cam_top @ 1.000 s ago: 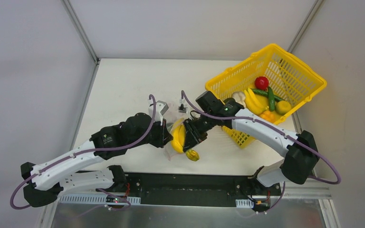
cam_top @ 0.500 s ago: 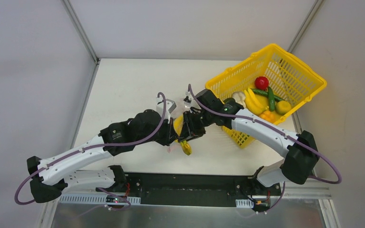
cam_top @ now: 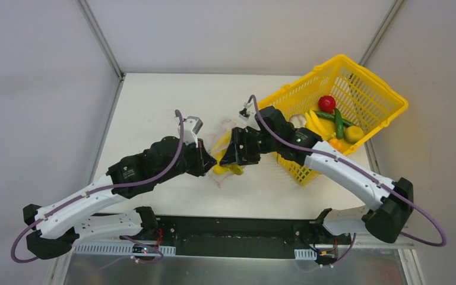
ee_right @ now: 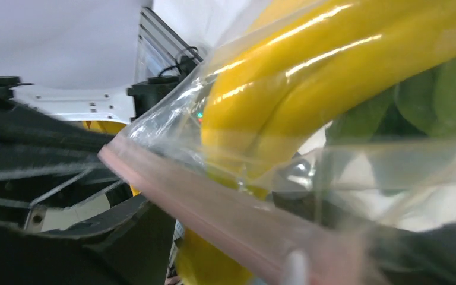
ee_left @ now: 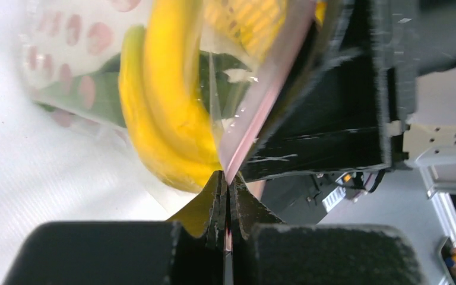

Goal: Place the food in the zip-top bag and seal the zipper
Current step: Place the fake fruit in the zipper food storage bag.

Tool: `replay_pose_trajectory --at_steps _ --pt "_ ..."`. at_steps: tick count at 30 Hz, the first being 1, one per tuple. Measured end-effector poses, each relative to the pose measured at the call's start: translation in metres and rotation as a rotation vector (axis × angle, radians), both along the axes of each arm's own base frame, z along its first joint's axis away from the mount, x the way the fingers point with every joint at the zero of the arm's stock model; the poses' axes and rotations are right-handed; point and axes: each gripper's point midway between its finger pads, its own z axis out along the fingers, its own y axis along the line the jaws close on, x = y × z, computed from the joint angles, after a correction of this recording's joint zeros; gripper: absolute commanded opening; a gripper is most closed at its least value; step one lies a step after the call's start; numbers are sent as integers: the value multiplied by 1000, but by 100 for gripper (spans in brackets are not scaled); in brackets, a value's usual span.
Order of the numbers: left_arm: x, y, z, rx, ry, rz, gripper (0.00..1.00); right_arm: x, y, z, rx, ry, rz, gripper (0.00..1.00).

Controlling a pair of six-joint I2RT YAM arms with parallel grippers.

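Near the middle of the table (cam_top: 154,107), between the two arms, is the zip-top bag (cam_top: 218,144). The left gripper (ee_left: 227,185) is clenched on the zipper (ee_left: 265,104), the thin pink strip at the mouth of the bag. In the left wrist view its two fingertips are pressed together with the strip caught between them. Inside the clear plastic there is a yellow banana bunch (ee_left: 166,113). Behind it there is a green piece (ee_left: 101,98), probably the green bell pepper, seen through the red printed marks (ee_left: 98,38).

The right gripper (cam_top: 234,155) is at the other side of the bag, very near to the left one, and its black body fills the right part of the left wrist view. In the right wrist view the pink strip runs slanted across the picture, with the bananas and the green piece just behind it. This picture is blurred, but this claw is opening and is loose around the bag.

At the right side of the table stands the yellow mesh basket (cam_top: 368,89). In it lie a red tomato (cam_top: 326,103), slim green pods (cam_top: 338,123), a second banana bunch (cam_top: 316,126), white garlic (cam_top: 297,120) and an orange pepper (cam_top: 336,143). These are well apart from the bag. The right arm passes over the near wall of the basket
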Motion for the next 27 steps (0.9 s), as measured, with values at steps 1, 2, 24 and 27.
replay_pose_trajectory --at_steps 1,2,24,27 --pt "1 2 5 -17 -5 15 0 0 -2 8 18 -20 -8 62" --pt "2 5 9 -32 -10 30 0 0 -4 16 38 -39 -15 64" --pt "6 0 15 -85 13 65 0 -50 -30 101 432 -213 98 70" --pt "6 -4 16 -82 15 51 0 -53 -29 118 475 -242 120 73"
